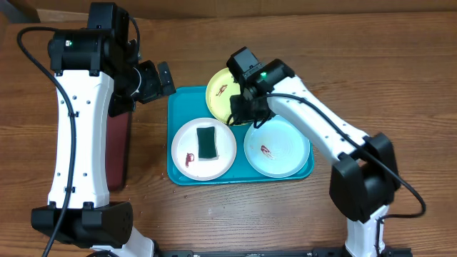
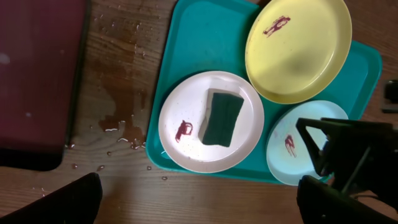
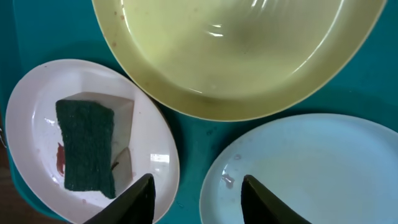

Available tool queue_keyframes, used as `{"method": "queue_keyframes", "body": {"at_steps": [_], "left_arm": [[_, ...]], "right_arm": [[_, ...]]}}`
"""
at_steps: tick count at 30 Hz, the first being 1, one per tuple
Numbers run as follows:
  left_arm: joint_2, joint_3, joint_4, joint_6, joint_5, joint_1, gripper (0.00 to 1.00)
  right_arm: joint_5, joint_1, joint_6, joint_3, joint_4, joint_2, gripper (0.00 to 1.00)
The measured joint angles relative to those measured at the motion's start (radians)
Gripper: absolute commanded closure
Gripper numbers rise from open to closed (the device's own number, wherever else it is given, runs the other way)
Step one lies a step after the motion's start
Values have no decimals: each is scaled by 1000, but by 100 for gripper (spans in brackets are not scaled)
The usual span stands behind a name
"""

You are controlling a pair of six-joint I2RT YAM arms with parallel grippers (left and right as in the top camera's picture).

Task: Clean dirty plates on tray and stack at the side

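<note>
Right wrist: at bottom centre the right gripper [image 3: 196, 198] was seen half-spread, empty, between white plate [image 3: 31, 124] and mint plate [image 3: 323, 168]; left gripper [image 2: 199, 208] was spread wide, empty.

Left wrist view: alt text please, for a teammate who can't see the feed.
A turquoise tray holds three smeared plates: a white plate, centre, carrying a green sponge; a yellow plate, upper right; a mint plate, lower right, partly behind the right arm. Left of it lie a maroon tray and water drops.

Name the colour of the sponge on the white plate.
Dark green sponge, clearest in the left wrist view.
</note>
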Motion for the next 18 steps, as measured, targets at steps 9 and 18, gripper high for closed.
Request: {"method": "queue_keyframes", "body": {"at_steps": [9,18], "left_arm": [[0,0,2,0,0,0,0],[2,0,1,0,0,0,0]], "right_arm": [[-16,33,-12,-29,65,24,58],[-35,61,-15,-214,262,32,59]]}}
